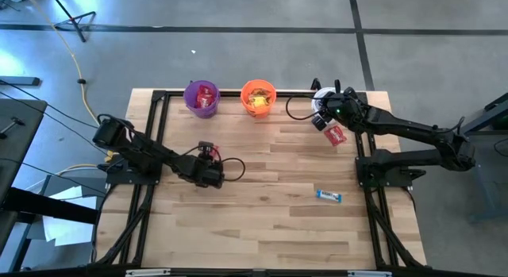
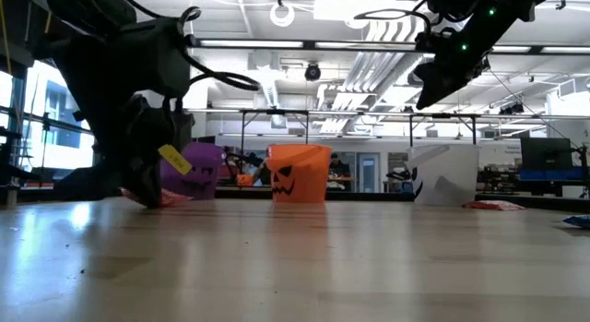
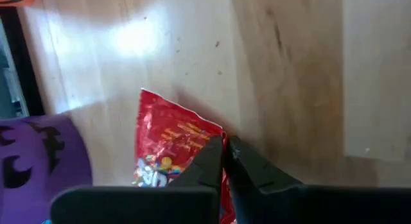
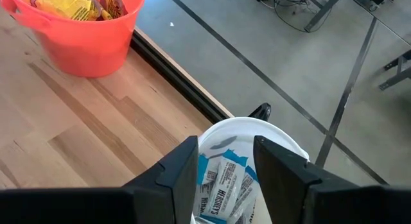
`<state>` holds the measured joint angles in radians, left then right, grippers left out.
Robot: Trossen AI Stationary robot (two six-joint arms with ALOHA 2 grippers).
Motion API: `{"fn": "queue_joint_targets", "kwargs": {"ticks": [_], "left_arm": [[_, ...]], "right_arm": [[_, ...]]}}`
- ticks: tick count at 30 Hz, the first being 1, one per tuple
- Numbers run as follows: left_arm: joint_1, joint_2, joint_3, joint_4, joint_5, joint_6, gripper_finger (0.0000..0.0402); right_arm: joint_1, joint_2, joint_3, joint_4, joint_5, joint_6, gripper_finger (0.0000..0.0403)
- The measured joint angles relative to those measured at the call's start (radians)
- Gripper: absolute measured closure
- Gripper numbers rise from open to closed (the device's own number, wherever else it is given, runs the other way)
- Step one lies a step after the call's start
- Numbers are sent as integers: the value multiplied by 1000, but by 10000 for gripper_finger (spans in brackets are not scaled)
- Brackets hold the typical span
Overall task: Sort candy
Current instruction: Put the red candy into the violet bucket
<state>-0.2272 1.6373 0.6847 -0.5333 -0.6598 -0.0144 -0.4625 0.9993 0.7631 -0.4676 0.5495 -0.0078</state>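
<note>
While the right arm hangs over the far right corner of the table, the high view shows the left gripper (image 1: 209,155) down at mid-table on the left, clenched on a red packet (image 1: 207,148) that shows only as a sliver at its tip. The purple bucket (image 1: 202,98) with red candy inside stands farther back, nearly straight beyond that gripper, so the carry looks to run away from the near edge. The orange bucket (image 1: 258,98) sits just right of it. The right gripper (image 1: 324,110) hovers above the white bucket (image 1: 321,94); a second red packet (image 1: 336,135) lies just nearer than it, and a blue-and-white bar (image 1: 329,196) lies alone toward the near right, closer to the right arm.

From table height, the left gripper (image 2: 147,188) rests at the wood with the packet (image 2: 171,199) at its tip, the purple bucket (image 2: 192,172) directly behind.

Seen from the left wrist, the fingers (image 3: 209,163) are pinched together on one edge of the red packet (image 3: 168,144), whose length runs away from them toward the purple bucket (image 3: 35,156).

Seen from the right wrist, the right gripper (image 4: 225,161) stands released and empty, its fingers (image 4: 183,166) spread over the white bucket (image 4: 282,137), where blue-and-white bars (image 4: 221,185) lie; the orange bucket (image 4: 83,38) holds yellow packets (image 4: 67,4).
</note>
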Motion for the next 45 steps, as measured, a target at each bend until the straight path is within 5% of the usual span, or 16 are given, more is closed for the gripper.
{"fn": "queue_joint_targets", "kwargs": {"ticks": [11,24,38,45], "left_arm": [[82,-140,103,-56,-34,17,401],[438,-476,215,36,-160,179,401],[988,-323,234,124,351,252,401],[1053,-219,234,202,364,252,391]], "right_arm": [[0,0,0,1,0,0,258],[0,0,0,2,-3,0,258],[0,0,0,8,-4,0,258],[0,0,0,5,-32,0,258]]}}
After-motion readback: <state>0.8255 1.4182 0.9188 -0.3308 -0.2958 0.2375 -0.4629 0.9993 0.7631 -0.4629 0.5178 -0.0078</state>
